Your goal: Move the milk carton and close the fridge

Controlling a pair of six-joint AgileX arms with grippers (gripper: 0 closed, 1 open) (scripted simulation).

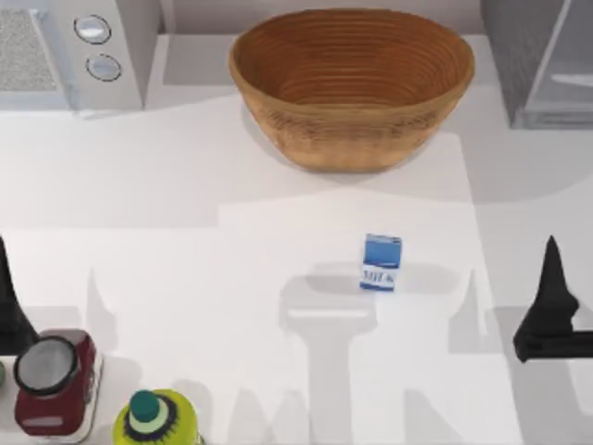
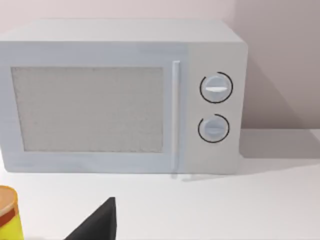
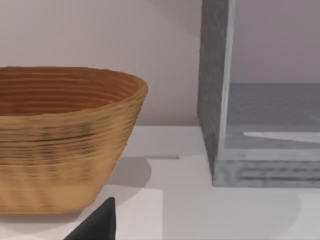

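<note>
The milk carton (image 1: 381, 263) is seen standing upright on the white worktop (image 1: 232, 269), well apart from both sets of fingers and nearer to the right one, with nothing touching it. The right gripper (image 1: 552, 243) is held low at the right edge of the worktop, well to the right of the carton; whether its fingers are spread or closed cannot be told, and nothing is seen in them. The left gripper (image 1: 4, 250) is parked at the left edge, its fingers likewise impossible to judge. Beyond the carton a wicker basket (image 1: 352, 83) is placed, and farther right of it the fridge (image 1: 542, 60) is found at the far right corner, ahead of the right fingers. A grey microwave (image 2: 125, 95) is faced by the left fingers. A yellow-green bottle with teal cap (image 1: 156, 422) and a dark-red jar (image 1: 54, 382) are set near the left fingers
</note>
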